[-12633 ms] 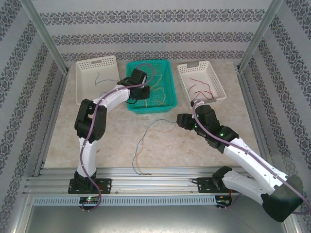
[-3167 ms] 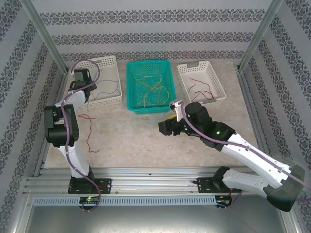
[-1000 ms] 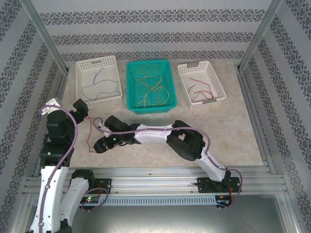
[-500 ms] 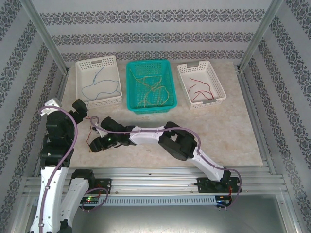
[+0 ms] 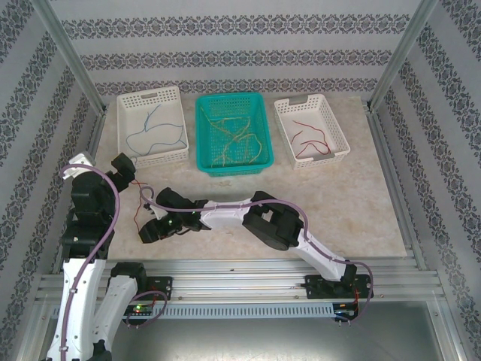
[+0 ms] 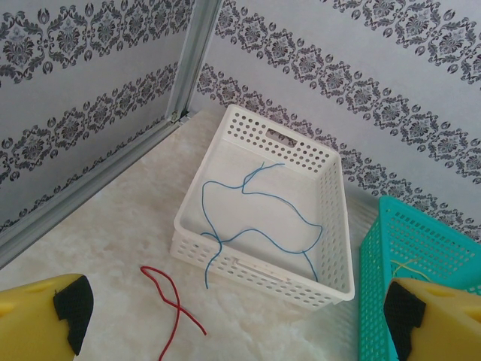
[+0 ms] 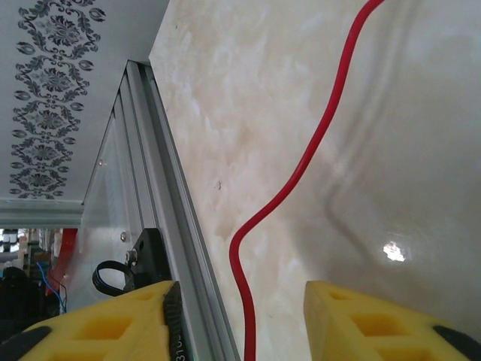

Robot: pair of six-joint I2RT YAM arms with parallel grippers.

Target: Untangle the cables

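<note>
A loose red cable (image 5: 137, 212) lies on the table at the near left, also seen as red cable (image 6: 176, 310) and red cable (image 7: 301, 165). My right gripper (image 5: 149, 231) reaches across to it. In the right wrist view, my right gripper (image 7: 242, 325) is open, with the red strand running between its yellow fingers (image 7: 113, 320) and touching neither. My left gripper (image 5: 124, 167) hovers just beyond the cable; in the left wrist view, my left gripper (image 6: 240, 331) is wide open and empty. A blue cable (image 6: 255, 218) lies in the left white basket (image 5: 150, 94), one end hanging over its front wall. Yellow-orange cables (image 5: 237, 143) lie tangled in the teal basket (image 5: 229, 171).
The right white basket (image 5: 334, 154) holds another red cable (image 5: 308, 143). The aluminium rail (image 7: 173, 248) at the table's near edge runs right beside my right gripper. Open tabletop stretches across the middle and near right.
My right gripper has moved far left and down to the red cable, and its jaws have narrowed. The left arm has risen and its gripper has opened.
</note>
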